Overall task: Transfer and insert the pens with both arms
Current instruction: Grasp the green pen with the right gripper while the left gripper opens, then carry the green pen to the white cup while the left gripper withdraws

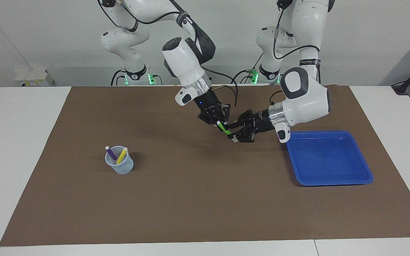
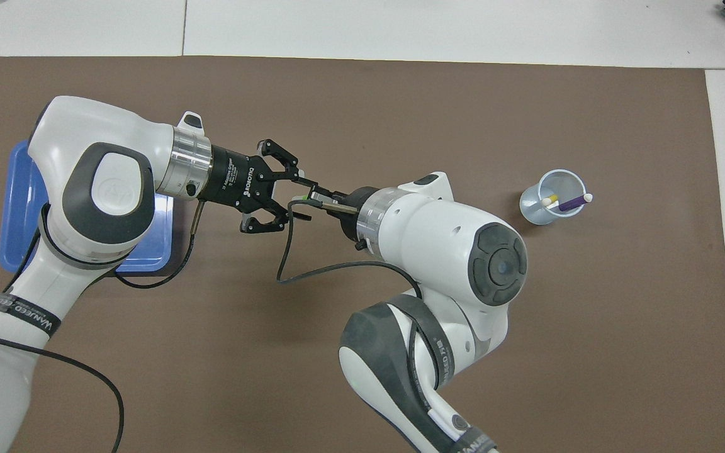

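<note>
Facing view: mid frame, you see the right end effector point(image 1: 222, 124) pinching the green pen point(image 1: 225, 129) up in the air. The left end effector point(image 1: 236, 131) sits round the pen's low end w/ fingers spread apart. Lower left, the cup point(image 1: 120, 165) holds the purple pen point(image 1: 110, 153) & yellow pen point(image 1: 122, 155).

Overhead view: the left end effector point(image 2: 300, 199) is wide open mid frame. Blue tray point(image 2: 21, 207) at left edge, cup point(image 2: 552, 204) at right.
</note>
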Tool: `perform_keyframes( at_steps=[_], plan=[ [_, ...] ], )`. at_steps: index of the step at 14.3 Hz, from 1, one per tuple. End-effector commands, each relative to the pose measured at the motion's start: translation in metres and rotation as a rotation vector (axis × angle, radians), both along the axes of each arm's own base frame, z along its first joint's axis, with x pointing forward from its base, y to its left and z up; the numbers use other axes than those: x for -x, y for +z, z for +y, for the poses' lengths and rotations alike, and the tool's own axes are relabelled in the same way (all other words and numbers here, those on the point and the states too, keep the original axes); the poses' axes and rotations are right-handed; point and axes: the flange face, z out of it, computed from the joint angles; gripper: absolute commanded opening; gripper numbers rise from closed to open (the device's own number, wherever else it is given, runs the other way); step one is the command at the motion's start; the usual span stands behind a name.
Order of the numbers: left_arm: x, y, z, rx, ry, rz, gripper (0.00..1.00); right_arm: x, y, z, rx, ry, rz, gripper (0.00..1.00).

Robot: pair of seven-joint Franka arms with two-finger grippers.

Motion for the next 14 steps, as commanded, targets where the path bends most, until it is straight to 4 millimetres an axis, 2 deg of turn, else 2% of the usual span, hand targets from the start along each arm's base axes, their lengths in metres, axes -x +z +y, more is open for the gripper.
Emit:
perform_keyframes(
  at_steps=[1,5,8,11,14],
  plan=[
    [0.009,0.004,0.003,-0.013,0.010,-0.001,1.00,-0.003,0.000,-0.004,0.020,0.017,-0.011,0.00],
    [0.008,0.010,0.013,-0.030,0.014,-0.017,1.00,-0.002,-0.001,-0.007,0.061,0.071,-0.016,0.00],
    [0.011,0.006,0.014,-0.212,-0.108,-0.103,1.00,-0.002,0.002,-0.030,0.171,0.186,-0.010,0.00],
    [0.009,0.009,0.037,-0.370,-0.324,-0.282,1.00,-0.004,0.014,-0.063,0.278,0.287,-0.011,0.00],
    [0.002,0.014,0.077,-0.371,-0.464,-0.403,1.00,-0.006,0.029,-0.110,0.433,0.475,-0.014,0.00]
  ],
)
